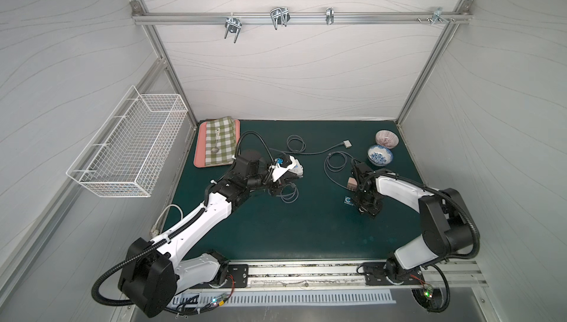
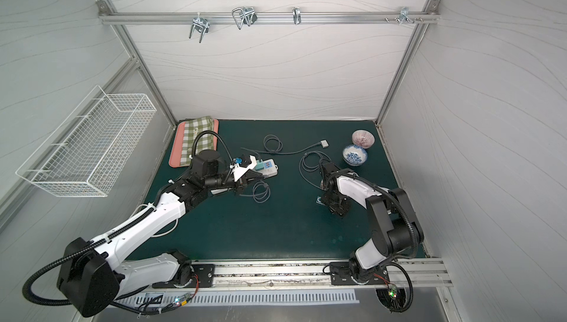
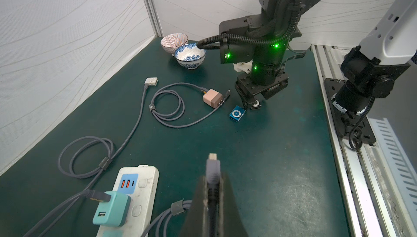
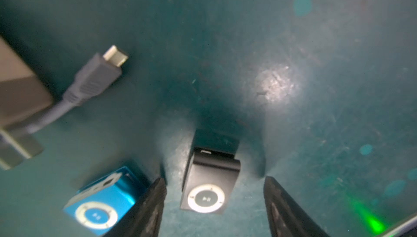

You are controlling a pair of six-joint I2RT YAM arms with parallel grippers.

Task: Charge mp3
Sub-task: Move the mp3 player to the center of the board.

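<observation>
A black mp3 player (image 4: 206,193) lies flat on the green mat (image 4: 293,44). My right gripper (image 4: 214,179) stands open over it, one finger on each side, neither touching. A blue mp3 player (image 4: 97,208) (image 1: 348,201) lies just outside one finger (image 4: 153,202). In the left wrist view the right gripper (image 3: 252,103) reaches down at the black player (image 3: 256,105), with the blue one (image 3: 237,113) beside it. My left gripper (image 3: 212,177) is shut on the grey plug of a charging cable (image 3: 212,168), held above the mat near the white power strip (image 3: 137,190).
A pink charger (image 3: 212,97) with a coiled cable and loose plug (image 4: 101,71) lies next to the players. A teal charger (image 3: 111,211) sits in the strip, its cable running to a silver player (image 3: 150,80). Two bowls (image 1: 380,155) stand back right, a tray (image 1: 199,155) back left.
</observation>
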